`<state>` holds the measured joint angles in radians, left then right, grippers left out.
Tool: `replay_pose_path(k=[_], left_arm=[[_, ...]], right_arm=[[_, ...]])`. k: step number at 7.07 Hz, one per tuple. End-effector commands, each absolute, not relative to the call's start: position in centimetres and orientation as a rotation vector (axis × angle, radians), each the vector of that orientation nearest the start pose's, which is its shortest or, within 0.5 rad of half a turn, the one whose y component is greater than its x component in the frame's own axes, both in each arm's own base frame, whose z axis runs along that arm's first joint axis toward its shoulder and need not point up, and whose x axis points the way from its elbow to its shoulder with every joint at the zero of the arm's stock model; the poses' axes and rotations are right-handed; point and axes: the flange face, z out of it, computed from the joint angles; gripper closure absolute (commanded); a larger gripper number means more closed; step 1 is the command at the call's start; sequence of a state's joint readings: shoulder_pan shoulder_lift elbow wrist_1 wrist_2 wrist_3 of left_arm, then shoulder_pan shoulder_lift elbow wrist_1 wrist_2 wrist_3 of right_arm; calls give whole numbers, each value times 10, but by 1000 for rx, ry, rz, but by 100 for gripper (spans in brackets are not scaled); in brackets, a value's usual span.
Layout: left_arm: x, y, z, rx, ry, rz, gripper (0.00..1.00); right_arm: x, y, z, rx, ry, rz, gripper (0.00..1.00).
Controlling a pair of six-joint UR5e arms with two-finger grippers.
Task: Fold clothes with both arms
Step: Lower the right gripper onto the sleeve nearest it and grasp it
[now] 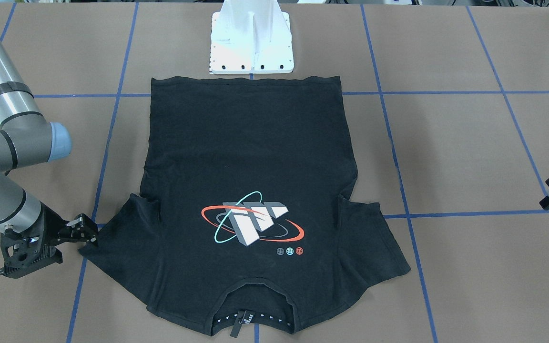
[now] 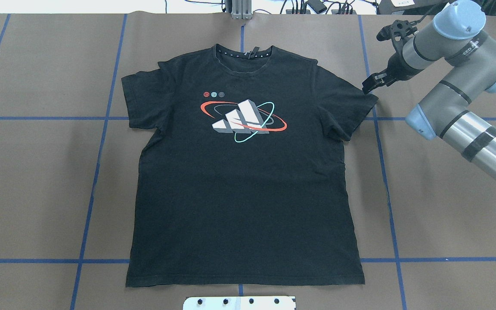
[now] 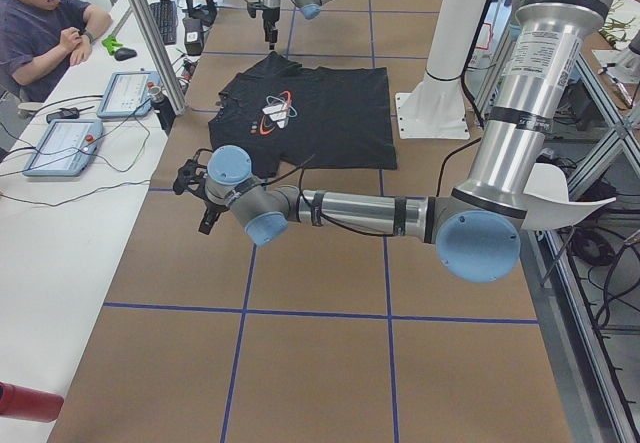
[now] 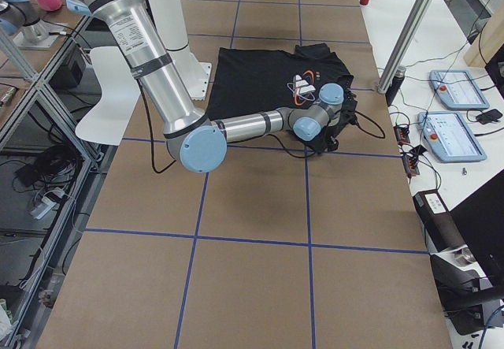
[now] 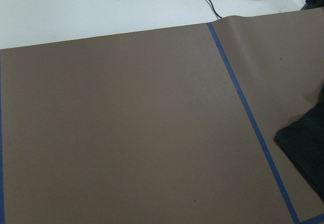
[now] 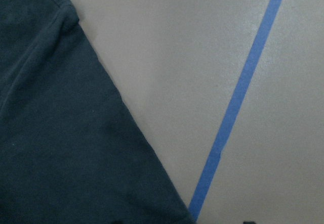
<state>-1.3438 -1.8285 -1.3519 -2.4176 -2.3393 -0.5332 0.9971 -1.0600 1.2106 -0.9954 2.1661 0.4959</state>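
Observation:
The black T-shirt lies flat and graphic-side up on the brown table, its collar at the far side from my base and its hem near the pedestal. My right gripper hangs low at the outer edge of the shirt's right sleeve. In the right wrist view two fingertips show apart at the bottom edge, over the sleeve hem, so it is open with nothing held. My left gripper hovers well off the shirt over bare table; a sleeve corner shows in its wrist view. It is open.
The white pedestal mount stands just behind the hem. Blue tape lines grid the brown table. Along the far side runs a white desk with control pendants, cables and a seated person.

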Motion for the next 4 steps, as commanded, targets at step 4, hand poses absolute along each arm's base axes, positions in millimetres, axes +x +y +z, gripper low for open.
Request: replay_pose_path(k=[4], left_arm=[[77,-617,527,509,974,62,0]], right_arm=[[-343,-651,480,284,-841,-297,31]])
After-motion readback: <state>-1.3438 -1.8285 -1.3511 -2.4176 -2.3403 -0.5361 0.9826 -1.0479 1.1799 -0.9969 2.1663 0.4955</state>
